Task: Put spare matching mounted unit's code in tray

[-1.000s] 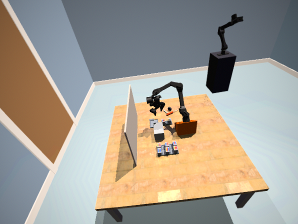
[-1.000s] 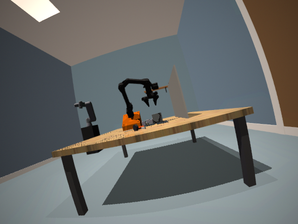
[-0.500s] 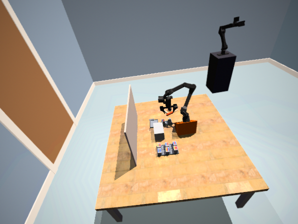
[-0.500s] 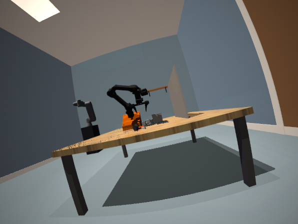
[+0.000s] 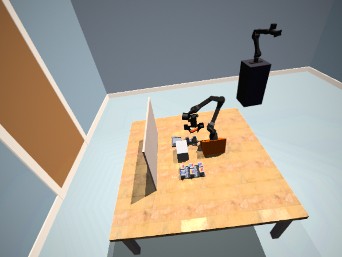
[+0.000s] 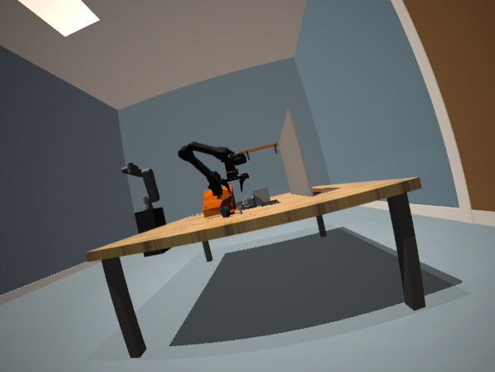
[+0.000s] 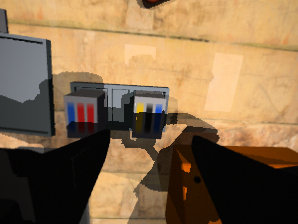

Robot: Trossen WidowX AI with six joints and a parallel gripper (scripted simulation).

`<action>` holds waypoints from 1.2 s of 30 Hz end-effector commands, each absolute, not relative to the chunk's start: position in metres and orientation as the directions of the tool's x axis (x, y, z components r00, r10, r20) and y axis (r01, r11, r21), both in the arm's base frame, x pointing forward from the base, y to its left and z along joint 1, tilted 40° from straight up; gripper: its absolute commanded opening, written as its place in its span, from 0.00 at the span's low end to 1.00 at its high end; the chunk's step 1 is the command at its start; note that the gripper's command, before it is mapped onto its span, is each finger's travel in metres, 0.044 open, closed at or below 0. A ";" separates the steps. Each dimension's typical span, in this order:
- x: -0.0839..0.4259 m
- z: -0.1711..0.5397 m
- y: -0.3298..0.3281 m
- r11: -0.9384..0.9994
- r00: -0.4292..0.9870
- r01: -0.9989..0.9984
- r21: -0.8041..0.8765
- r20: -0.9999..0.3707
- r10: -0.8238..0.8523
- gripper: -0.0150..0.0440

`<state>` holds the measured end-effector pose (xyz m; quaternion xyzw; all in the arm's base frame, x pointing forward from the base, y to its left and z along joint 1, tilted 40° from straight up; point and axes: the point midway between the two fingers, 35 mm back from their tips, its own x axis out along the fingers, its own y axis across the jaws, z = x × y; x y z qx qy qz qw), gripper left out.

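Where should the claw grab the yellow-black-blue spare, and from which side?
Grip the yellow-black-blue spare by its two side faces, coming straight down from above. It stands upright as a small block, with a gap between it and the blue-red-red spare, so the open claw should be able to straddle it.

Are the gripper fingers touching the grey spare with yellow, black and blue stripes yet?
Apart. In the wrist view, bare wood shows between the striped spare and both dark fingers; the part-open gripper is empty.
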<state>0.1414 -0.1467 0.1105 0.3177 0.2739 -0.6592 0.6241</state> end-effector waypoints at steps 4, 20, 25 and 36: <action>0.142 0.104 -0.149 -0.066 -0.018 0.997 0.033 -0.762 -0.647 0.76; 0.146 0.088 -0.161 -0.068 -0.019 0.997 0.033 -0.765 -0.643 0.76; 0.146 0.082 -0.167 -0.068 -0.019 0.997 0.033 -0.766 -0.643 0.76; 0.146 0.068 -0.178 -0.068 -0.019 0.997 0.033 -0.766 -0.643 0.76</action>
